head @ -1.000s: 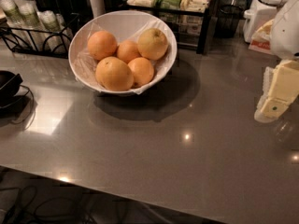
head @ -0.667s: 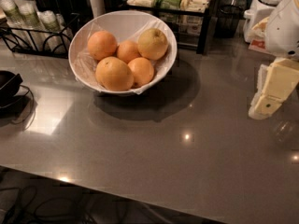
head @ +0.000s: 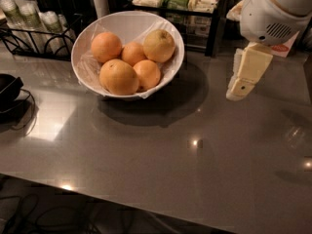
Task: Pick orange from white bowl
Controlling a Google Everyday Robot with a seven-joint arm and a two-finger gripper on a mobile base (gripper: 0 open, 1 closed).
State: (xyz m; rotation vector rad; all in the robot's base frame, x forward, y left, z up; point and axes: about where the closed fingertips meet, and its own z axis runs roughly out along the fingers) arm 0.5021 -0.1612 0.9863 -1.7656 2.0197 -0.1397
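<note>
The white bowl (head: 126, 25), wide and lined with crinkled clear plastic, stands on the grey table at the back left. It holds several oranges: a large one at the front (head: 119, 77), others behind it (head: 106, 47) (head: 146, 74), and a paler yellowish fruit (head: 159, 45) at the back right. My gripper (head: 240, 87) hangs from the white arm at the upper right. It points down, well above the table. It is to the right of the bowl, about a bowl's half-width from the rim, and holds nothing.
A black wire rack with cups (head: 29, 23) stands at the back left. A black shelf with packets (head: 185, 4) is behind the bowl. A black object with a cable (head: 7, 89) lies at the left edge. The table's front edge (head: 146, 206) runs across the bottom.
My gripper has moved left toward the bowl and a little farther back. The bowl and the fruit have not moved.
</note>
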